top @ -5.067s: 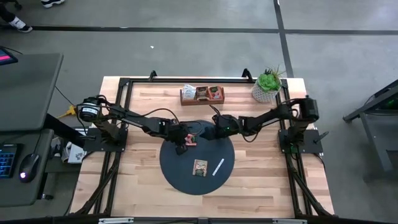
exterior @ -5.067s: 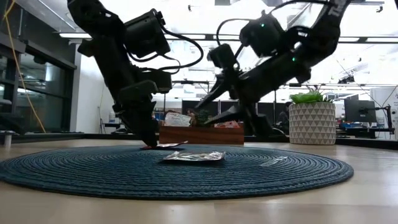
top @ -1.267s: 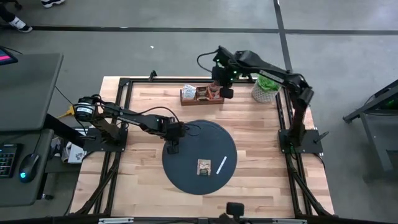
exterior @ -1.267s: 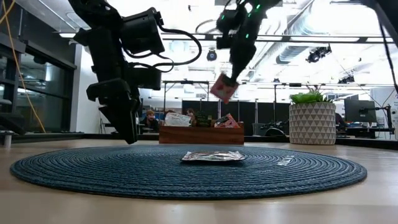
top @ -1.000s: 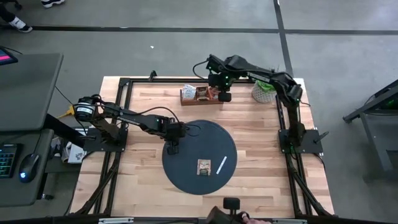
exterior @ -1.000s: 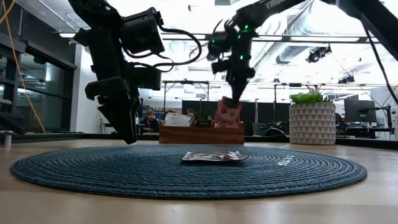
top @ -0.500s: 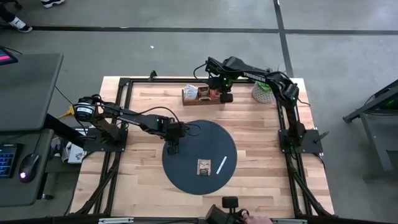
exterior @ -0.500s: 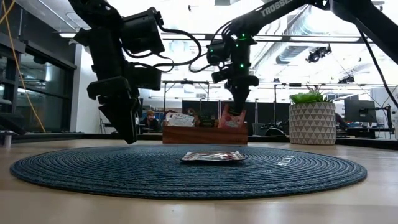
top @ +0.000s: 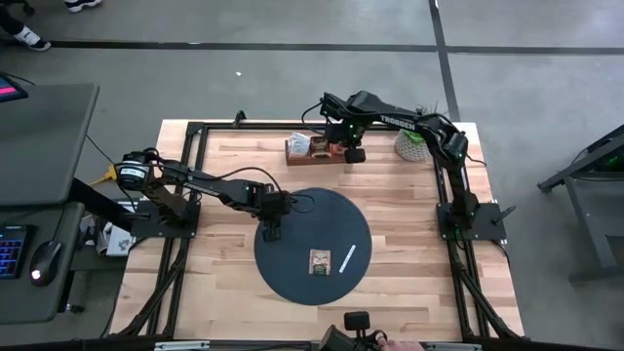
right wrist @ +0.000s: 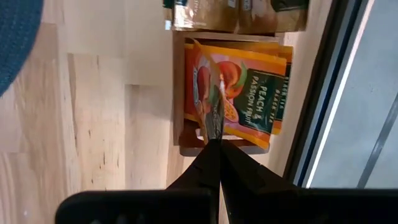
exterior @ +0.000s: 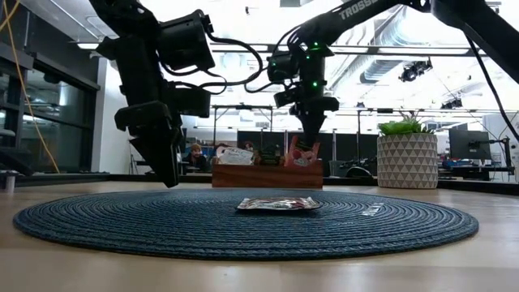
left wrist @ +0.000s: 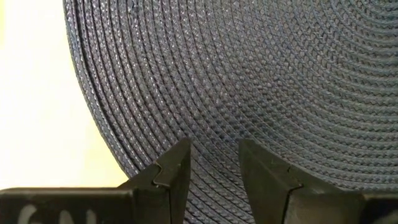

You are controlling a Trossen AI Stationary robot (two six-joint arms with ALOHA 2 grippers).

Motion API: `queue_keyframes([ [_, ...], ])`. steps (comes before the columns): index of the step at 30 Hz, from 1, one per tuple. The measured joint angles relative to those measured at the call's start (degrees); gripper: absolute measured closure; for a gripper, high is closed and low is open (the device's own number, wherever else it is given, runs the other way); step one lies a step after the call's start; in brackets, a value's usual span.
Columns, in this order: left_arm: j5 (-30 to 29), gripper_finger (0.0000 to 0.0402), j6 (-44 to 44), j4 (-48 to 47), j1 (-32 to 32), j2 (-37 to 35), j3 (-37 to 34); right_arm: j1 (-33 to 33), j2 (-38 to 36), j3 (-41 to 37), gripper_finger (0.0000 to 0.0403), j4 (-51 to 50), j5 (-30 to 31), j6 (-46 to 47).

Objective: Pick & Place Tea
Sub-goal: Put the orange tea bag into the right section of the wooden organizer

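Note:
A wooden box (top: 314,148) at the table's far edge holds several tea sachets. My right gripper (exterior: 308,139) stands over its right end, shut on a red-orange tea sachet (exterior: 302,154). An orange sachet (right wrist: 249,93) lies in the compartment beneath it. One more tea sachet (top: 315,261) lies flat on the dark round mat (top: 292,278), beside a thin white strip (top: 343,259). My left gripper (top: 270,230) hovers open above the mat's left edge (left wrist: 118,155), nothing between its fingers. My right gripper pinches the sachet's top edge (right wrist: 215,127) between its two shut fingers, coming from above and pointing down. The sachet hangs upright below the fingers. Its lower part (exterior: 302,162) is down inside the box's right-end compartment, behind the box's wall.
A potted plant (top: 413,143) in a white patterned pot (exterior: 408,161) stands right of the box. A black frame (top: 195,132) runs along the table's edges. Bare wood lies between the mat and the box.
My right gripper has sunk a little over the box's right end and rolled slightly. The sachet, tilted and just above the box before, now hangs upright with its lower part inside the compartment.

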Motion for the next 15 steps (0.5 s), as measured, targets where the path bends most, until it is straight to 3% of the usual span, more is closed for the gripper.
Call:
queue_keyframes([
  [8, 0.0, 0.027, 0.0, -0.02, 0.0, 0.0, 0.0, -0.03, 0.0, 0.0, 0.0399, 0.07, 2.01, 2.17],
  [15, 0.02, 0.027, 0.0, -0.02, 0.0, 0.0, 0.0, 0.01, -0.02, 0.0, 0.0347, -0.55, 2.99, 3.03],
])
